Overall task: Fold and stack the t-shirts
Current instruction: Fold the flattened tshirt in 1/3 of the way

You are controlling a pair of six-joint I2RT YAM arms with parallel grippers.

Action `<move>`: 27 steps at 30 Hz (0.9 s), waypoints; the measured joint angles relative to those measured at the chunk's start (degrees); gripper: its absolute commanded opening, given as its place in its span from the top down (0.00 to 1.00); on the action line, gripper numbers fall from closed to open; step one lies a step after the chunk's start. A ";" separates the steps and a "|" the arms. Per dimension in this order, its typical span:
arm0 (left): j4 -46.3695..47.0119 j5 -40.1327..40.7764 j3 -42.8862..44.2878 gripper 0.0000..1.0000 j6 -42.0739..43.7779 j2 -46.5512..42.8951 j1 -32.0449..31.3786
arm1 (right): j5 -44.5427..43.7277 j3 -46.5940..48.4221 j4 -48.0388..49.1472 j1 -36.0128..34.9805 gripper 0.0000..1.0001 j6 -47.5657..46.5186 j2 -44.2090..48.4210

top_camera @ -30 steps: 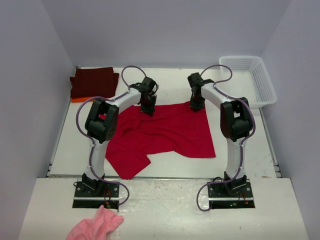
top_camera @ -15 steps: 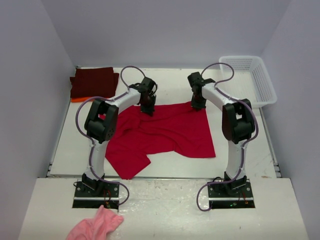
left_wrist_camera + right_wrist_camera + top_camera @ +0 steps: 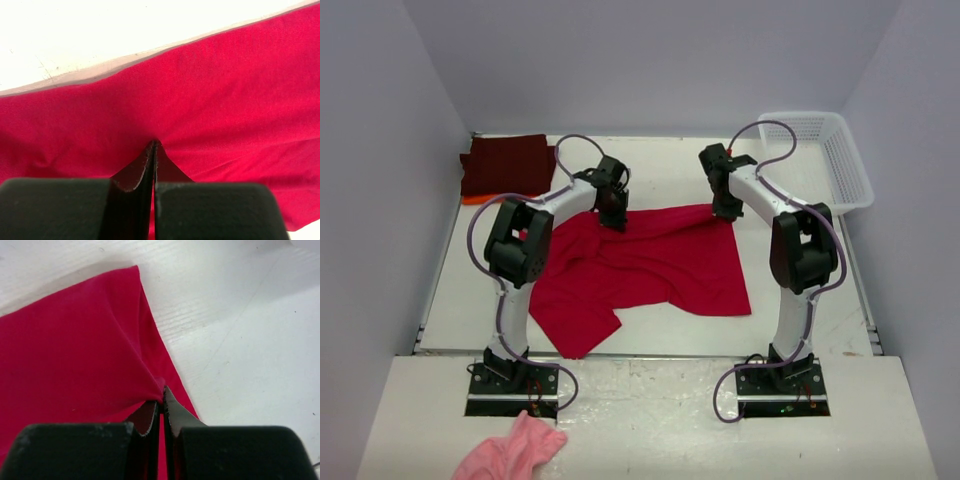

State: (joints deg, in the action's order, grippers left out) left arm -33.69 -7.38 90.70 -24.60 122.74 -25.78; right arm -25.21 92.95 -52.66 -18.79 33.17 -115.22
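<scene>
Pinching the far edge of the red shirt (image 3: 650,265) at two places, I have my left gripper down on the cloth and my right one raised above the table. My left gripper (image 3: 154,146) has its fingers pressed together on a small raised fold of red fabric, toward the left end of that edge. My right gripper (image 3: 162,392) is clamped the same way on the far right corner, where the cloth puckers into the fingertips.

The rest of the red shirt lies rumpled on the white table (image 3: 660,160) between my two arms. One lobe of it reaches toward the near left.

In the far left corner of the table a maroon shirt (image 3: 505,163) lies folded flat. It sits on top of an orange shirt (image 3: 475,199), of which only a thin strip shows along the near side. Both are well apart from the red shirt.

A white lattice basket (image 3: 850,170) stands in the far right corner, apart from the shirts. Its open mesh walls and floor are in view from above.

A small fluffy pink cloth (image 3: 515,450) lies on the near ledge (image 3: 650,420), just beside my left arm's base.
</scene>
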 measured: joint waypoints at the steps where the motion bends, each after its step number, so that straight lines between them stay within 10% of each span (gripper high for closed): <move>1: 0.17 -0.02 -0.17 1.00 -0.09 -0.09 0.00 | -0.28 -0.26 -0.31 0.04 1.00 -0.17 0.00; 16: 0.87 -0.31 -1.36 1.00 -0.31 -0.83 0.35 | -2.29 -6.82 -3.78 0.02 1.00 -2.62 2.45; 22: 0.02 -0.11 -1.36 1.00 -0.28 -1.03 0.55 | -1.90 -8.74 -3.98 -0.04 0.23 -3.67 4.20; 27: -1.40 0.66 -1.57 1.00 -0.22 -1.49 0.87 | -0.52 -11.69 -4.13 -0.79 0.16 -4.11 7.89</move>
State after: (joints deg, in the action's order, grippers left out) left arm -35.09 -6.72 89.12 -24.82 121.25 -24.91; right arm -25.74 81.25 -56.80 -19.57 29.06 -107.33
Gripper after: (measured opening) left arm 0.002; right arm 0.842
